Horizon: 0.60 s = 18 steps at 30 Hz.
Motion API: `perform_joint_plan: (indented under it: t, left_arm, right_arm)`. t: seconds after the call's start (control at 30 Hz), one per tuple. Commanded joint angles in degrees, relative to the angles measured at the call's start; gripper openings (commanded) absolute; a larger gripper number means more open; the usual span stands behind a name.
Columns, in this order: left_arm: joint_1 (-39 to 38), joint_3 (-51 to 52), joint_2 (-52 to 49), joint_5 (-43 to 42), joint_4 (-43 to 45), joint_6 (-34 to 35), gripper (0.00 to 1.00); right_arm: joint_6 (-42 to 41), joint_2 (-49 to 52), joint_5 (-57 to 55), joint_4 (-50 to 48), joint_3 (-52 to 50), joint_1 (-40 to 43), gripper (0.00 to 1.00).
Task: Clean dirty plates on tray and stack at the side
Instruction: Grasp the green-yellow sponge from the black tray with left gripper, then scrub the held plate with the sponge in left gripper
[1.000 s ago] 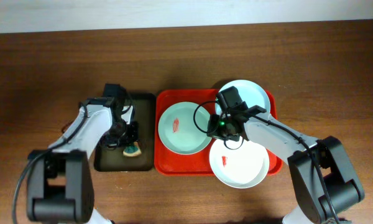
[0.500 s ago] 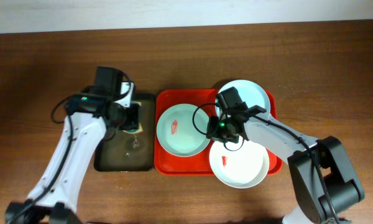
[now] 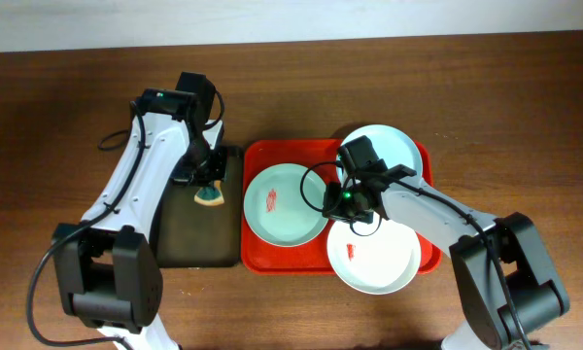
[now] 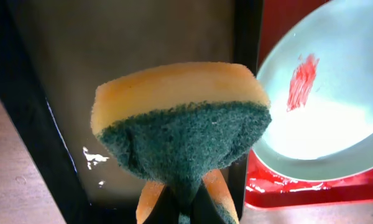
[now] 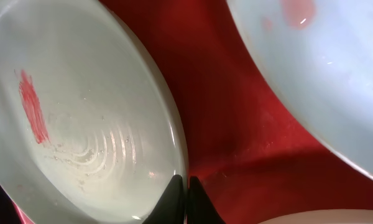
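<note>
Clamping sponge (image 4: 180, 118), left jaws; right jaws on plate (image 5: 81, 124) rim

Dark brown wood-grain table (image 3: 68, 78), pale wall strip (image 3: 272, 19) along its far edge; even, soft light

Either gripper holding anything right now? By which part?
Left gripper pinches the sponge by its squeezed middle, green side facing the camera. Right gripper looks shut on the rim of the red-smeared plate.
</note>
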State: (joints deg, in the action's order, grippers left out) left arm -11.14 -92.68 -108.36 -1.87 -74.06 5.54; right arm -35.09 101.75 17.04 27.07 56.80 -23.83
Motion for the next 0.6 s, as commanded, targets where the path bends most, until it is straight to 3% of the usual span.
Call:
perform_joint_plan:
  t: [0.0,0.4,0.57]
  left_arm:
    - [-0.1,-0.2,-0.1,0.6,1.0,-1.3,0.0]
    - [-3.4,-0.2,-0.1,0.3,5.2,-6.0,0.0]
    - [-3.8,-0.1,-0.2,-9.1,8.8,-6.0,0.0]
  right_arm:
    - [1.4,0.1,0.3,0.2,0.9,-0.5,0.04]
    - [3.3,0.1,-1.2,-0.7,0.9,-0.5,0.04]
    - [3.3,0.1,-1.2,-0.7,0.9,-0.5,0.04]
